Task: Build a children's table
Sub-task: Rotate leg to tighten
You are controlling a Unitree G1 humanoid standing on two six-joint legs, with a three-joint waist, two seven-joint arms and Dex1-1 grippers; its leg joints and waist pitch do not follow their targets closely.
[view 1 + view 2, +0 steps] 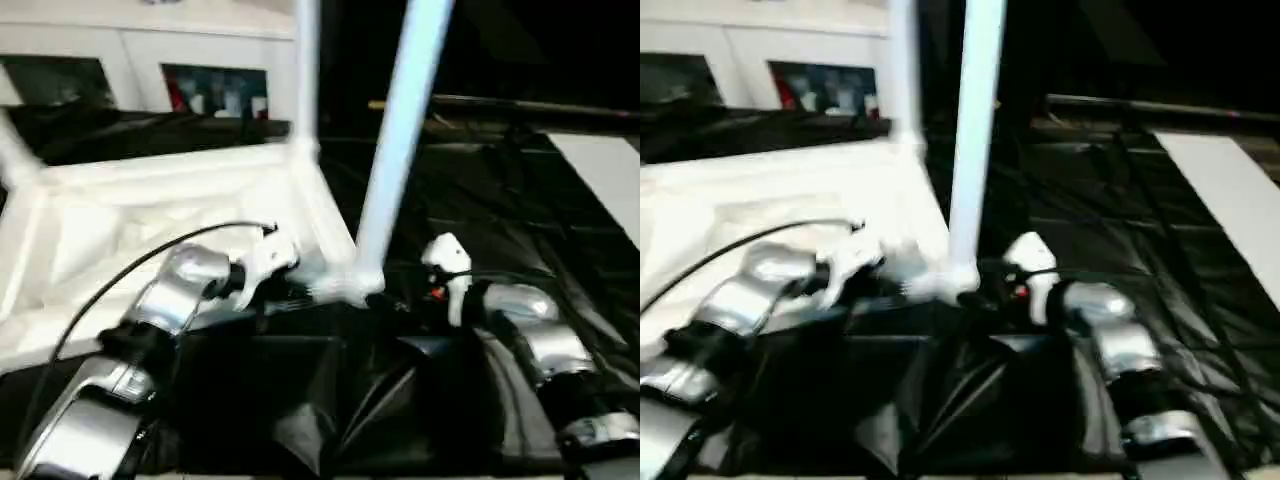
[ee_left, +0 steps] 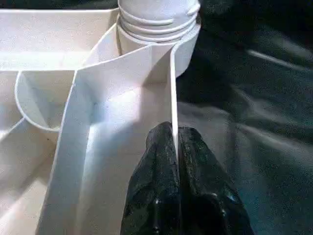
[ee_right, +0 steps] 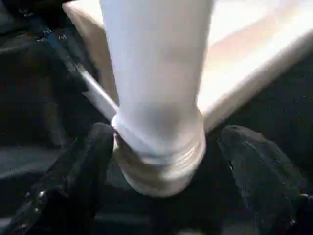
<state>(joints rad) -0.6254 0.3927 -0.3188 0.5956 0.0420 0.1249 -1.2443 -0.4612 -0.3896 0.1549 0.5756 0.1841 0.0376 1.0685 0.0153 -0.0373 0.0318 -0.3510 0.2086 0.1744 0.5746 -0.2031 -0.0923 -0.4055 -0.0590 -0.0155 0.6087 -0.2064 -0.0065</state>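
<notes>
The table top lies underside up on black sheeting, occupying the nine o'clock half of the head view. Ribbed walls and a curved rib are visible inside it. The nearest leg stands upright in the corner socket at the top's near right corner; threaded rings show at its base. A second leg rises at the far right corner, toward twelve o'clock. A third leg shows at the far left corner.

The left gripper is closed on the thin outer wall of the top, one finger on each side.

The right gripper stands with fingers spread wide on either side of the nearest leg's base, gripping nothing.

A white cabinet stands at eleven o'clock.
</notes>
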